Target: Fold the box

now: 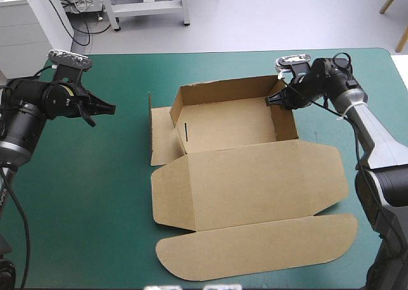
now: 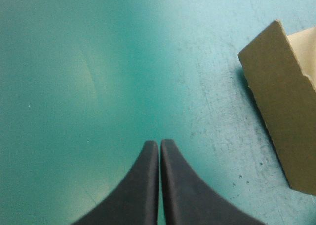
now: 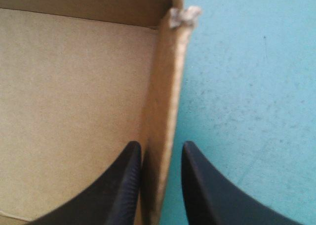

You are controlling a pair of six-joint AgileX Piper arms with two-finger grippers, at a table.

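Right wrist view: box (image 3: 74, 86) wall between the right tool (image 3: 161, 146) halves

Brown box (image 1: 242, 175), apparently plain; teal-green cover (image 1: 95, 194)

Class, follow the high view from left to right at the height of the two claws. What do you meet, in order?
First the left claw, shut, over bare teal-green cover → the box's loose left flap → its tray floor → its right wall, the right claw astride it.
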